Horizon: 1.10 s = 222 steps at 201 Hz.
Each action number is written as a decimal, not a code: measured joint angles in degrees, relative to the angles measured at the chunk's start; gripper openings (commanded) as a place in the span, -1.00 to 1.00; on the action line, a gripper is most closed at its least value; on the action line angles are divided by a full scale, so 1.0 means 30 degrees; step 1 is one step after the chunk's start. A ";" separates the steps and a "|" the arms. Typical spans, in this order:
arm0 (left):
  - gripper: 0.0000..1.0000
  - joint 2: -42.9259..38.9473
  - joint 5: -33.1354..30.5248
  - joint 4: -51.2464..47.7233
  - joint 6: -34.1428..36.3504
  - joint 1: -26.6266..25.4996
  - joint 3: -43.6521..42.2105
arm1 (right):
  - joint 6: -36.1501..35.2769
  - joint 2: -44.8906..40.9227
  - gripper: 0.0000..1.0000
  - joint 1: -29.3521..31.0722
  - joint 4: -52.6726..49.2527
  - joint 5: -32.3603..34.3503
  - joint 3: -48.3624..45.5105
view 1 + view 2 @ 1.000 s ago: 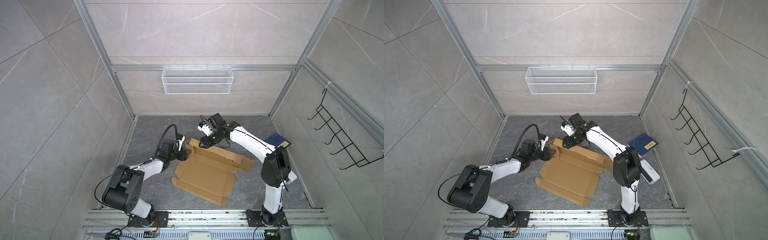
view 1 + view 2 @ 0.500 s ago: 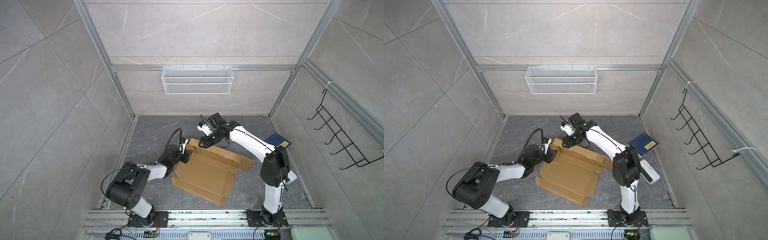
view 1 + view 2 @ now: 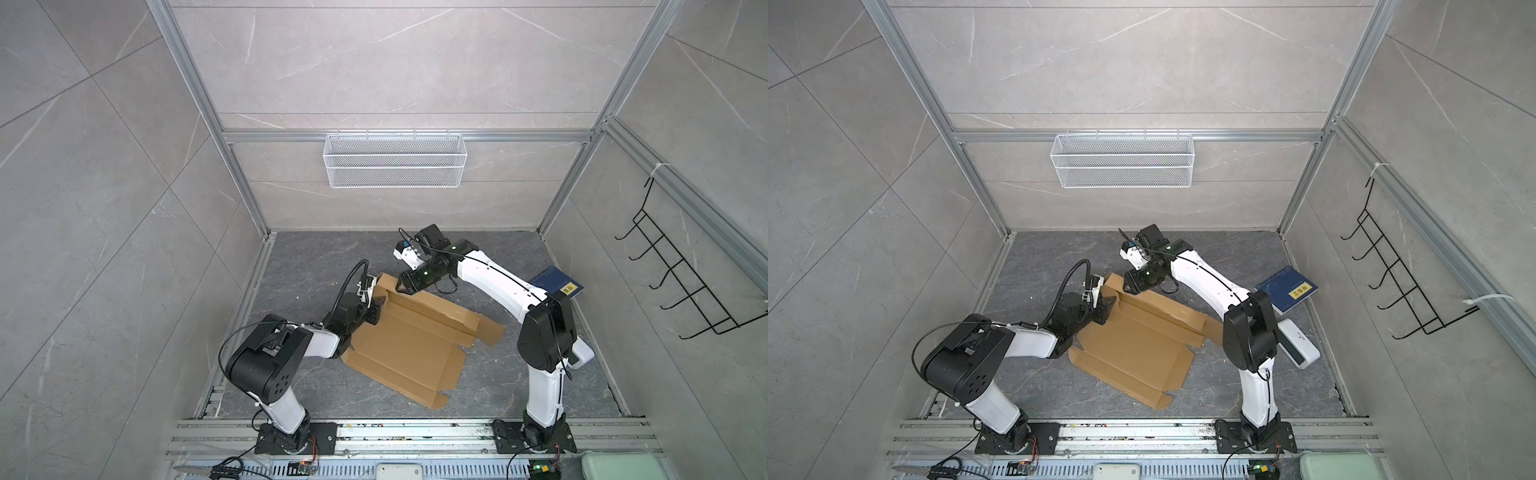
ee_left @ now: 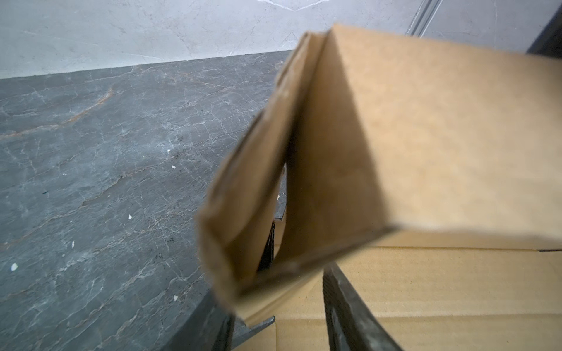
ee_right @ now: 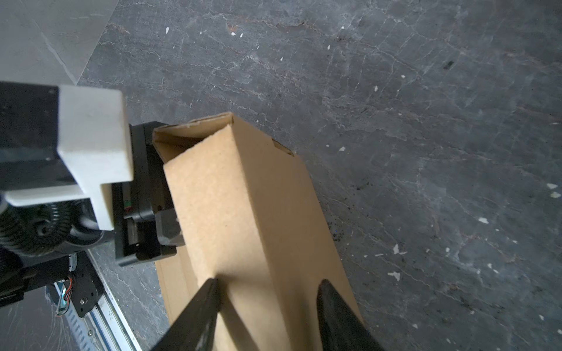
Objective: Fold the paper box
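Two grippers work the far-left end of the paper box [image 3: 407,349] lying mid-way across the table [image 3: 316,266]: the right gripper [image 3: 401,286] pinches its doubled-over wall [image 5: 243,197], likely to keep it standing, while the left gripper [image 3: 372,309] straddles the wall's end, grip unclear.

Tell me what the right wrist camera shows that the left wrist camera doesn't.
Only the right wrist view: the right claw astride the raised fold of the paper box, plus the left claw seen from outside with its white mount. Only the left wrist view: a look through the fold's hollow, floor visible beyond. Both: the raised fold and the dark marbled floor.
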 measured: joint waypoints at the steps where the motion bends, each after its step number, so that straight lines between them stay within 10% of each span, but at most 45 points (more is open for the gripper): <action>1: 0.02 0.0000 -0.0022 -0.0015 0.0044 -0.0015 0.0000 | -0.0007 0.0000 0.08 0.0000 -0.0007 0.0000 0.0007; 132: 0.40 -0.0962 -0.0459 -0.2499 0.1202 0.1020 0.0291 | -0.0015 0.0219 0.07 0.0000 -0.0080 -0.0087 0.0233; 222: 0.26 0.0073 0.2506 -0.1523 0.2914 0.1916 0.0954 | -0.0444 0.0663 0.07 0.0000 -0.0219 -0.0444 0.0765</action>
